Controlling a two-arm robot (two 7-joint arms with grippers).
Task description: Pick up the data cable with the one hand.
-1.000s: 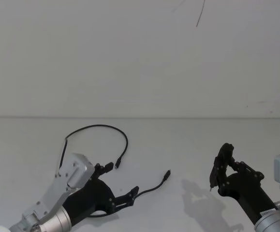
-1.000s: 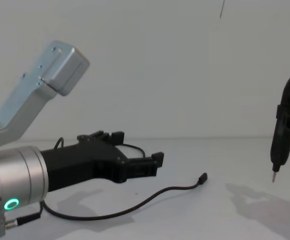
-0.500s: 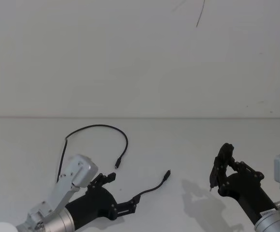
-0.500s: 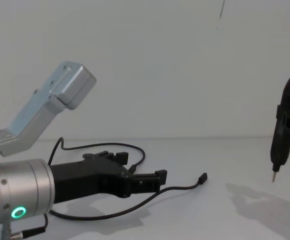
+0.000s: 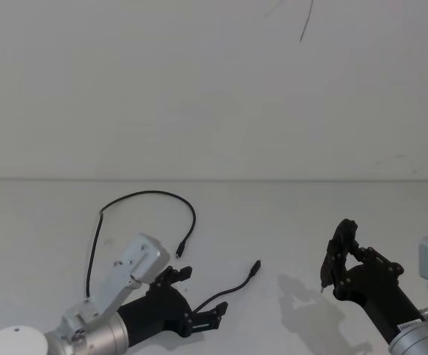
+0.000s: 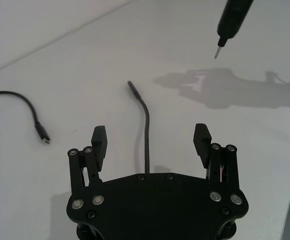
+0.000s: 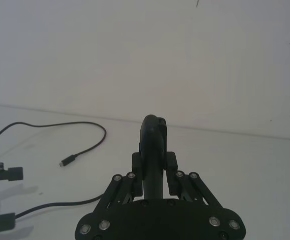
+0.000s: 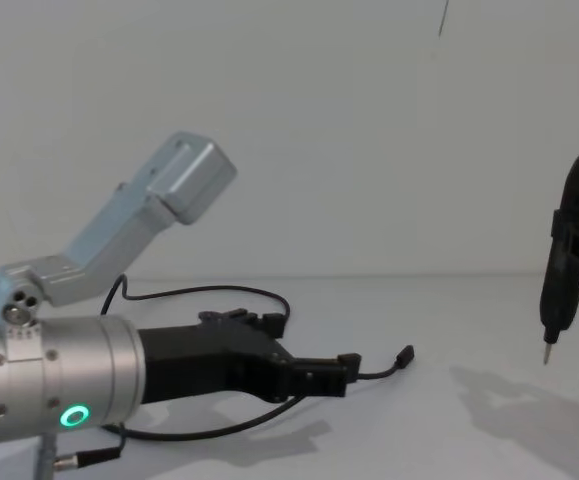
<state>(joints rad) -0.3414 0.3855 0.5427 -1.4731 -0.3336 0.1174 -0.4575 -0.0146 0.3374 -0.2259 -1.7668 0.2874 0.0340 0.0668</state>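
The white table (image 5: 310, 214) bears everything. The left gripper (image 5: 202, 290) sits low over it on a silver arm (image 8: 29, 385) (green ring (image 8: 72, 415) lit), its fingers spread wide and holding nothing. Well to the right of the left gripper, the right gripper (image 5: 350, 255) is clamped on a dark pen-like tool (image 8: 561, 290), tip down. The data cable (image 5: 154, 193) lies on the table. One stretch runs lengthwise between the left gripper's fingers, clear of both, with its plug pointing ahead past the fingertips. The rest arcs round beyond the left gripper, and the second plug rests just past its farther finger.
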